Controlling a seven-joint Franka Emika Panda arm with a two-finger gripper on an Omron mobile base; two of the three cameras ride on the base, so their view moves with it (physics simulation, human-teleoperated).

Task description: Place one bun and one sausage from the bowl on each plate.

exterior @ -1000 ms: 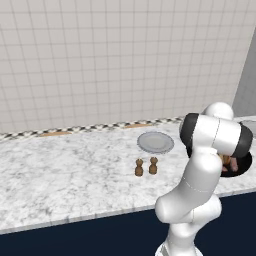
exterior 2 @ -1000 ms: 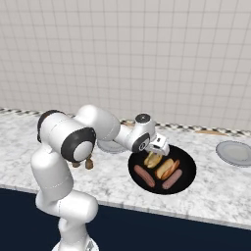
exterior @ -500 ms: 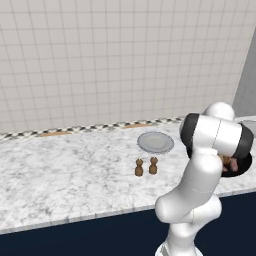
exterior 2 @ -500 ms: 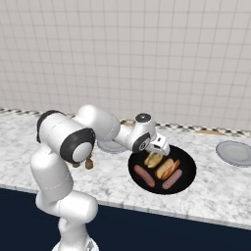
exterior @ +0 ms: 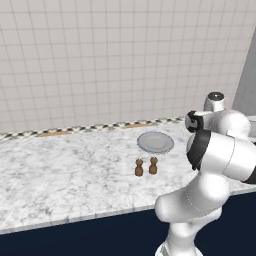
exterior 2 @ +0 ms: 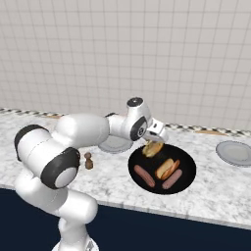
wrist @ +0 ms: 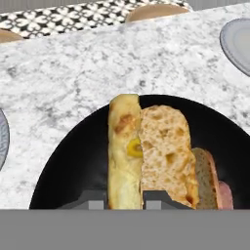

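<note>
Bun (wrist: 146,151) pinched in closed jaws — above black bowl (exterior 2: 188,169).

A long marble counter (exterior: 75,170) runs along the tiled wall. On it sit a grey plate (exterior: 155,142), with two small brown shakers (exterior: 146,166) just in front of it, the black bowl (exterior 2: 184,166) farther right, and another grey plate (exterior 2: 236,152) at the far right.
</note>
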